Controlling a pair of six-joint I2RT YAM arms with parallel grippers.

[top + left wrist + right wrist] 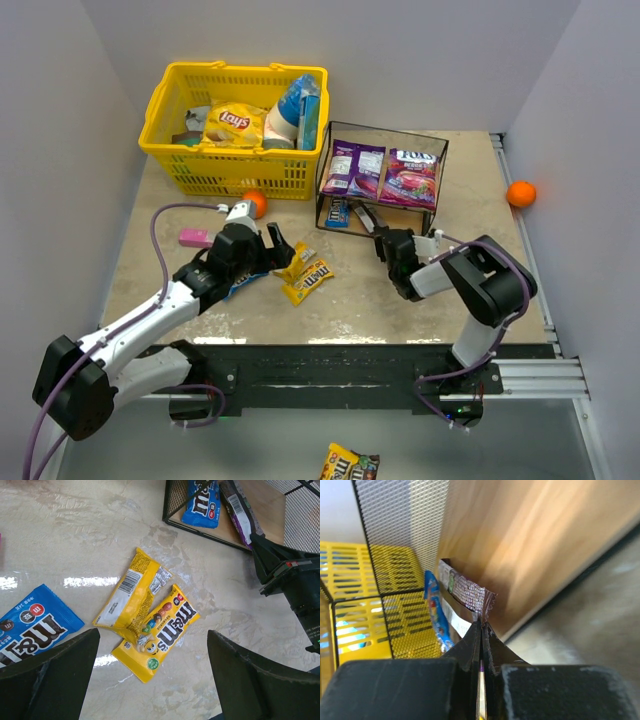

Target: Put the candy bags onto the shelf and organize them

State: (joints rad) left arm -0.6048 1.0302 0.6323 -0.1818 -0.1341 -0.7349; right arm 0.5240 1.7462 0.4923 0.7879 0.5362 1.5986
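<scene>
Two purple candy bags (353, 167) (410, 177) lie on the top board of the black-framed shelf (390, 128). On its lower board (260, 520) a blue packet (202, 502) lies beside a dark brown packet (239, 512). My right gripper (383, 243) is shut on that brown packet's near end (465, 587), at the shelf's front edge. Two yellow packets (131, 596) (167, 630) overlap on the table. My left gripper (152, 680) hovers open just above them, holding nothing. Another blue packet (35, 630) lies to its left.
A yellow basket (235, 130) with a Lays bag and other goods stands left of the shelf. An orange ball (254, 203) and a flat pink pack (195, 237) lie near my left arm. Another orange ball (520, 193) sits far right. A packet (350, 465) lies off the table's near edge.
</scene>
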